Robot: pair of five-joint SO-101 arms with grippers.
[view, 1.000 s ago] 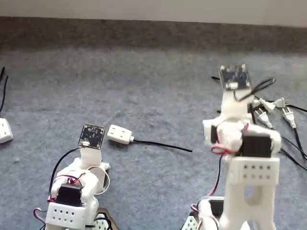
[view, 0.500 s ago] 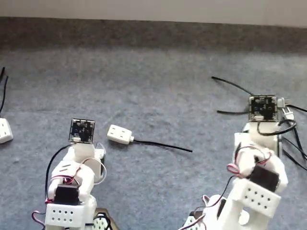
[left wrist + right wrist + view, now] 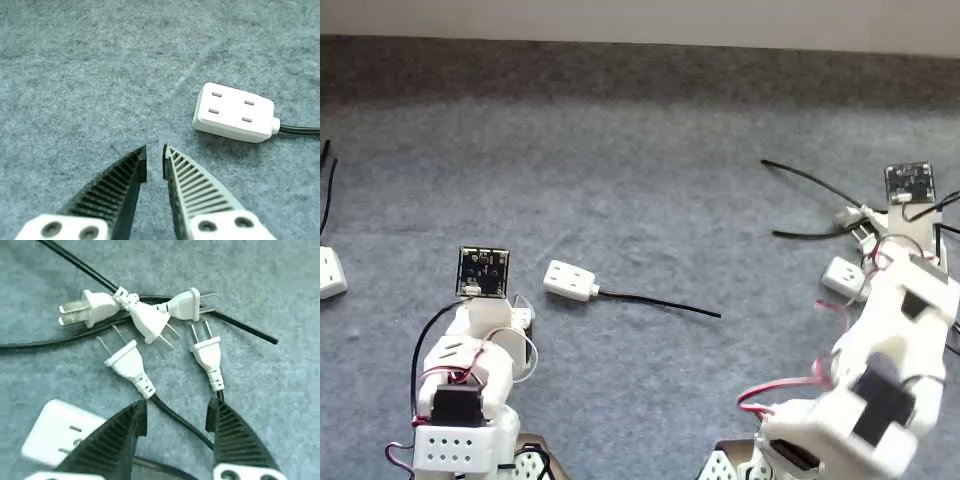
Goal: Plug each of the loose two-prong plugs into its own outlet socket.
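left gripper [image 3: 155,159] hovering near outlet [image 3: 233,112], jaws barely parted | right gripper [image 3: 177,412] hanging wide over plugs [image 3: 125,362], gripping nothing

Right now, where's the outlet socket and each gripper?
outlet socket [image 3: 234,112], left wrist view, slotted top face.
left gripper [image 3: 155,151], left wrist view, between its fingertips.
right gripper [image 3: 177,409], right wrist view, between its fingertips.

right arm [image 3: 895,330] swung rightward, over plugs [image 3: 150,335]

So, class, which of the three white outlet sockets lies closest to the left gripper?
The middle socket, with the black cord, just ahead of the left gripper. The far-left socket and the far-right socket lie farther off.
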